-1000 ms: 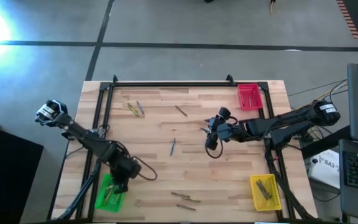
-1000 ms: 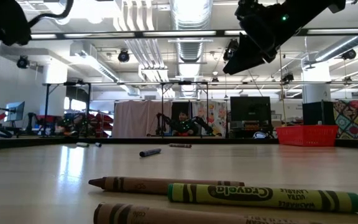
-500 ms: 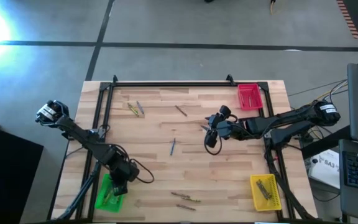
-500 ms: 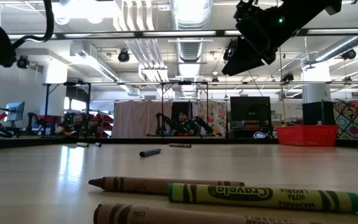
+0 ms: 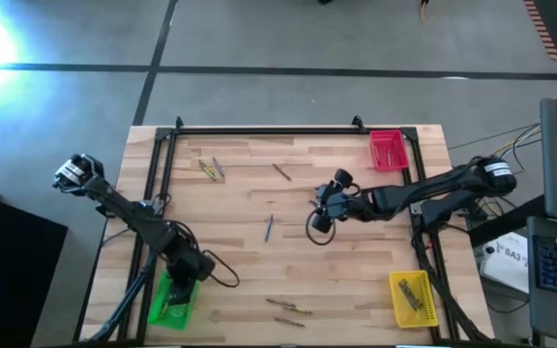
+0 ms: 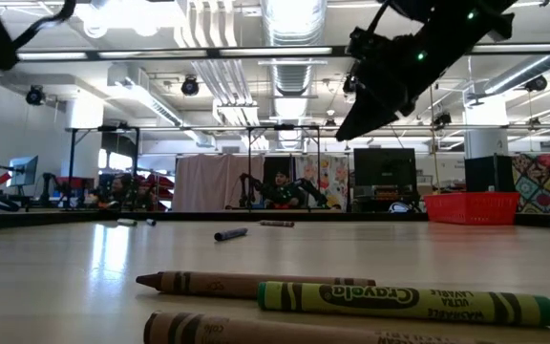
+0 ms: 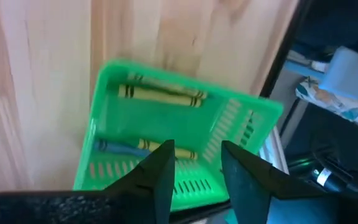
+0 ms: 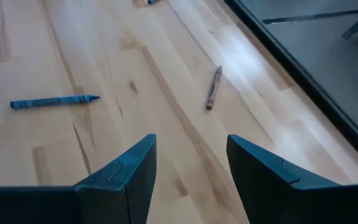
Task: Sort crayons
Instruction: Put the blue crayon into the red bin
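Crayons [image 7: 162,94] already lie in the green tray [image 7: 247,109] under your left gripper [image 7: 194,163], fingers parted and empty, so lift straight up, while the spread right gripper [image 8: 188,163] descends with the blue crayon [image 8: 53,101] well off to the left of its fingers.

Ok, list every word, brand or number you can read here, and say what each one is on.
"Crayola": wrapper of the green crayon lying nearest the low camera.
Smaller print on that wrapper: too small to read.
Print on the two brown crayons beside it: too faint to read.
Nothing else readable.
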